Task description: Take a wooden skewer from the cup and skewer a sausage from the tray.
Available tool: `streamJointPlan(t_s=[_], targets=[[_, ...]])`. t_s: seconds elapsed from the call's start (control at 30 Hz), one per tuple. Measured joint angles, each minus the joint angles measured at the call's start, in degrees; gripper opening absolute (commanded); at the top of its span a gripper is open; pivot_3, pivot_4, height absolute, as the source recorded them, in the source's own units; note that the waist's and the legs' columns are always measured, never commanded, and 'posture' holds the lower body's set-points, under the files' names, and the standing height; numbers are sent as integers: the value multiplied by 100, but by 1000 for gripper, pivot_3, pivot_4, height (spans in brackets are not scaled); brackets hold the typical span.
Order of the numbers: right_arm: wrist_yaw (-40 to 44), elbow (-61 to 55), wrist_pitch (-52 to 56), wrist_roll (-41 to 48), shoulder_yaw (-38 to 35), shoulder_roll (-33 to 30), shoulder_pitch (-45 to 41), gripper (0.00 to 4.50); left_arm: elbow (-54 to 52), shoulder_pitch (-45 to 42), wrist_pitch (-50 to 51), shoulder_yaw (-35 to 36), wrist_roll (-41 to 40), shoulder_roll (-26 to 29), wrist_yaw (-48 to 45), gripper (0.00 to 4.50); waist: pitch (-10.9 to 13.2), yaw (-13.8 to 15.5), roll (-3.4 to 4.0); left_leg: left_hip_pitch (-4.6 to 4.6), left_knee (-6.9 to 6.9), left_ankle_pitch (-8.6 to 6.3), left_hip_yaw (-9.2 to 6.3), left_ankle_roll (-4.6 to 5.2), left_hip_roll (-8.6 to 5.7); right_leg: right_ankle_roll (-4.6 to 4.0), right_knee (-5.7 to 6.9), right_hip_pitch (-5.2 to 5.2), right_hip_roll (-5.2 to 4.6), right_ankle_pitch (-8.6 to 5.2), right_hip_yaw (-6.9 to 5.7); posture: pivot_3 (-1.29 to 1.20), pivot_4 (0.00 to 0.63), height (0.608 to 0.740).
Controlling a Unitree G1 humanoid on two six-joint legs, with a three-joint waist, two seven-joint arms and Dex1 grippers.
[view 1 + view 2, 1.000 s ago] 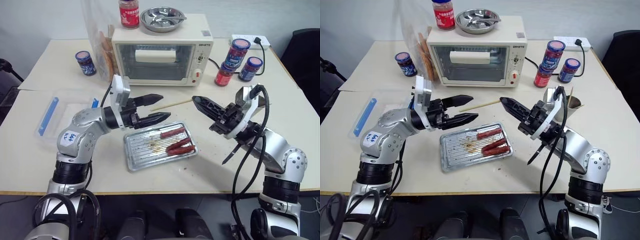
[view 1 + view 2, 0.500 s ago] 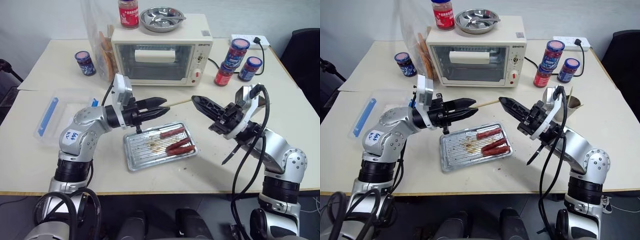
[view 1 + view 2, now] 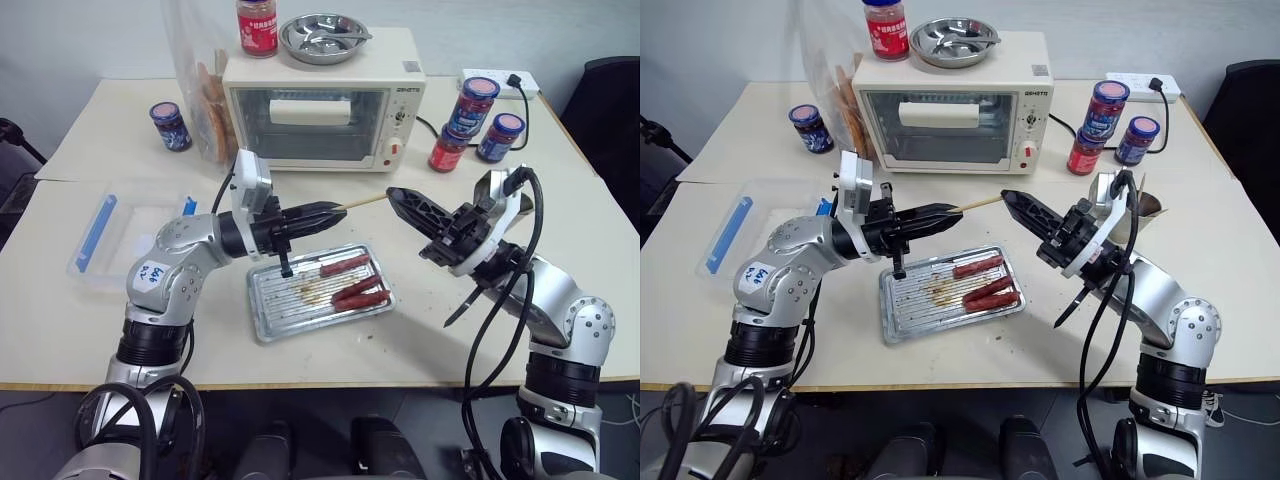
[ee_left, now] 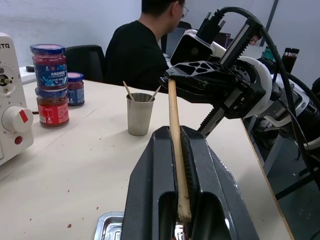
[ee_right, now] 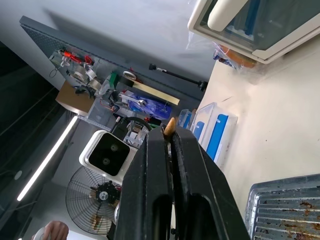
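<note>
Beige tabletop (image 3: 90,330) holds the metal tray (image 3: 280,305) of sausages (image 3: 345,266). Above it, the left gripper (image 3: 340,211) and right gripper (image 3: 393,195) both clamp one wooden skewer (image 3: 365,201), nine to three o'clock.

You have a pale beige table (image 3: 90,350) against a light wall (image 3: 100,40), black office chairs (image 3: 605,100) at its right, a person (image 4: 145,45) seated beyond, and a pegboard rack (image 5: 100,85) with a fan (image 5: 92,200).

Left hand (image 3: 335,210) clamped tight, right hand (image 3: 395,197) clamped, tips nearly meeting
</note>
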Motion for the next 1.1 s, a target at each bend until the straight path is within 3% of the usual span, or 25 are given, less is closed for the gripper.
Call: streamJointPlan(t_s=[0.17, 0.27, 0.37, 0.5, 0.6, 0.77, 0.83, 0.97, 1.1], targets=[[-21, -40, -39, 27, 33, -83, 44, 0, 0, 0, 1, -28, 22, 0, 4, 12, 0, -1, 0, 0, 0, 0, 0, 0, 0, 0, -1, 0, 0, 0, 1, 0, 150, 740], [-60, -43, -81, 28, 67, -107, 46, 670, -26, 16, 2, -20, 27, 29, 48, 0, 0, -5, 0, 0, 0, 0, 0, 0, 1, 0, 0, 0, 0, 0, 0, 0, 150, 740], [-84, -46, -43, 29, 214, -553, 45, 1343, -65, 114, 46, 90, 25, 217, 115, 0, 1, -6, 1, 0, -1, 0, 0, 0, 0, 0, -3, 0, 0, 0, 1, 0, 150, 740], [266, -114, 297, -622, 542, -1565, -55, 1343, -281, 431, 285, 353, -65, 581, 140, 0, 3, -5, 3, -2, -7, -1, 0, 2, 1, 0, -10, -2, -1, 0, 1, 0, 150, 740], [818, -112, 390, -1489, 846, -1983, -215, 1343, -551, 629, 468, 524, -214, 827, 158, 0, 3, 5, 2, -3, -7, -1, 0, 2, 1, 0, -10, -2, -1, 0, 0, 0, 150, 740], [2859, -762, -77, -4303, 2256, -3314, -483, 1343, -1219, 1236, 893, 1011, -531, 1556, 100, 0, 4, 8, 5, -38, -8, -1, 0, 1, 2, 0, -11, -46, 0, 0, 0, 0, 150, 740], [3529, -971, -450, -5185, 2816, -3464, -566, 1343, -1424, 1403, 1008, 1183, -669, 1717, 102, 0, 4, 11, 4, -68, 3, 0, -2, -2, 0, 0, -1, -75, -1, 0, -1, 0, 150, 740], [4607, -1089, -1388, -6828, 3742, -3599, -668, 2341, -1731, 1678, 1215, 1429, -883, 1980, 135, 0, 4, 16, 4, -71, 6, 1, -1, -3, -4, 0, -2, -78, -4, 0, -1, 0, 150, 740], [5280, -1060, -2098, -7807, 4051, -3611, -779, 2341, -1885, 1724, 1304, 1516, -979, 2015, 267, 0, 4, 35, 4, -71, 10, 1, -3, -2, -6, 0, -2, -73, -8, 0, -4, 0, 150, 740]])
